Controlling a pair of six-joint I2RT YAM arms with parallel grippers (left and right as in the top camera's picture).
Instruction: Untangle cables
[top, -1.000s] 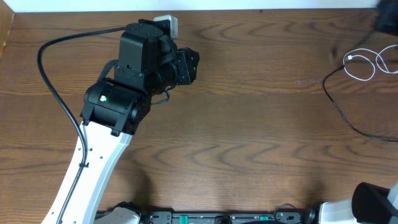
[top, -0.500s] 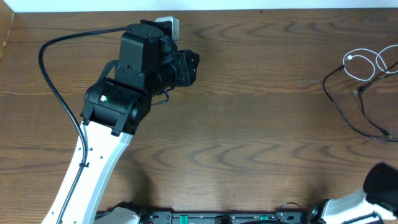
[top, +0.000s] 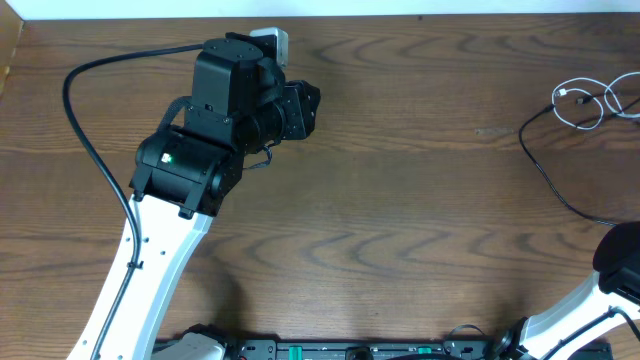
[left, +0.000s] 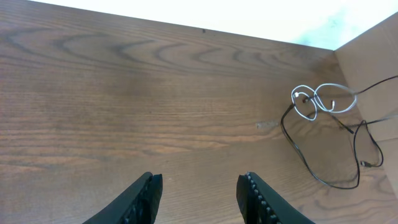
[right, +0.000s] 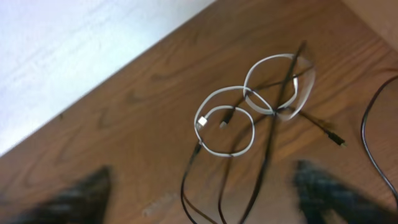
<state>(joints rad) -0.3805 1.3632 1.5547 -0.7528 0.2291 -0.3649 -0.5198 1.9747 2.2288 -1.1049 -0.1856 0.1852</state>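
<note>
While both grippers are held open and empty, a black cord has just been let go. The right gripper (right: 202, 173) is seen with its blurred fingers spread wide above the tangle, nothing between them. The left gripper (left: 199, 199) is likewise parted, pointed across bare wood, well apart from the cords.

Near the far right corner of the table (top: 400, 200), the white cable (right: 200, 124) is laid in two linked loops, and the black cable (right: 280, 118) is passed across and through them before trailing off towards the near edge.

The step in hand is judged to be the release of a black cord. A descent onto a single strand is called for next, best made where the white loop lies free of the black, so that only one cord is pinched and drawn away.
</note>
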